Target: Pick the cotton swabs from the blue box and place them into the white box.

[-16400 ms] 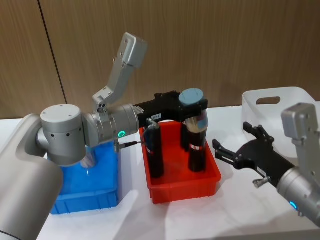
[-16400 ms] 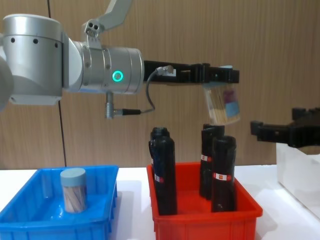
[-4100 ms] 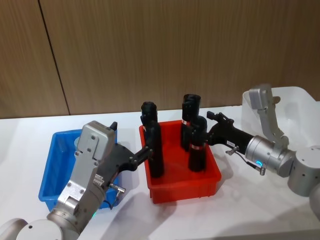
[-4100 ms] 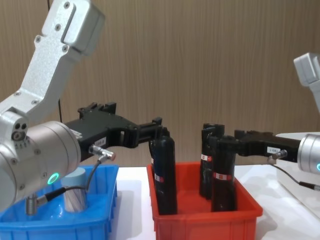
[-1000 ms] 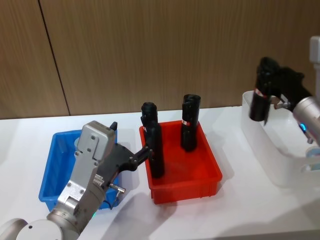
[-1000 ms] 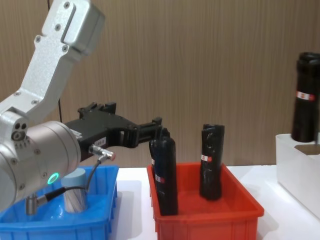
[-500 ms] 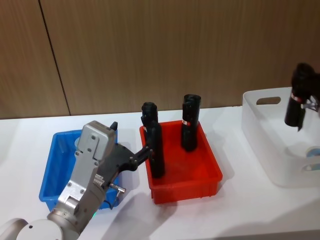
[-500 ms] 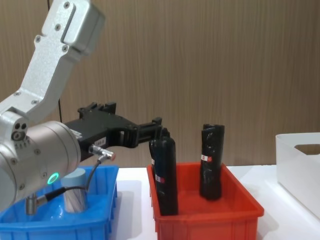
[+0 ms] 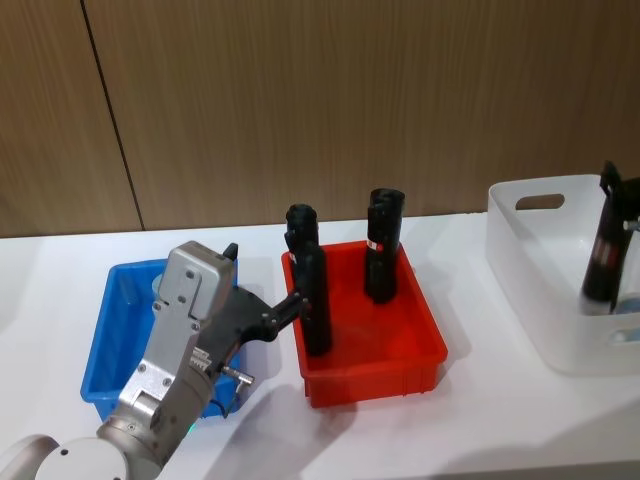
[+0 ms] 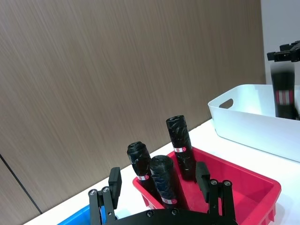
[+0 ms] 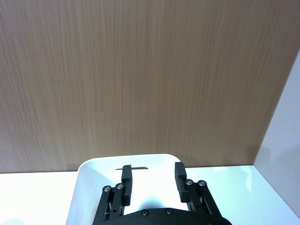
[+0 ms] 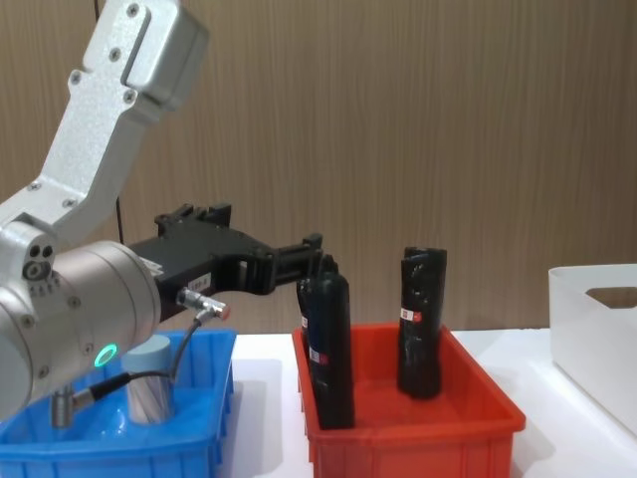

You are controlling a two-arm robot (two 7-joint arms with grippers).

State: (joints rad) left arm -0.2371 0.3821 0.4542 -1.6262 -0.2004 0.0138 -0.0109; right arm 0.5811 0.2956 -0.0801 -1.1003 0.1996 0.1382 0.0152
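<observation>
Chest view has the left hand (image 12: 304, 261) hanging level and idle. One jar of cotton swabs (image 12: 147, 379) stands below and behind its wrist in the blue box (image 12: 100, 458), and the near black cylinder (image 12: 328, 349) in the red bin (image 12: 418, 443) is just past its fingertips. Its fingers are spread wide with nothing between them (the left wrist view shows this plainly).

The right hand (image 11: 153, 176) is up over the white box (image 9: 530, 250). Its fingers are parted and empty, and directly beneath it a black cylinder (image 9: 602, 262) stands inside that box. Just beside this cylinder's base, at the edge of the head view, sits what looks like a grey-blue lid (image 9: 630, 302), probably a swab jar already delivered.

The step in hand seems to be a drop into the white box, though the thing dropped is a black cylinder rather than swabs. For the task proper, the next move is the remaining jar. The left hand would have to draw back, tip down over the blue box, and close on the jar below its lid without snagging the cable by the wrist.

Half a second ago the cylinder hung higher, well above the box rim. Now it is down within the walls and the right hand has let go. The left arm has not stirred, and the worktop (image 9: 450, 420) and red bin look the same.
</observation>
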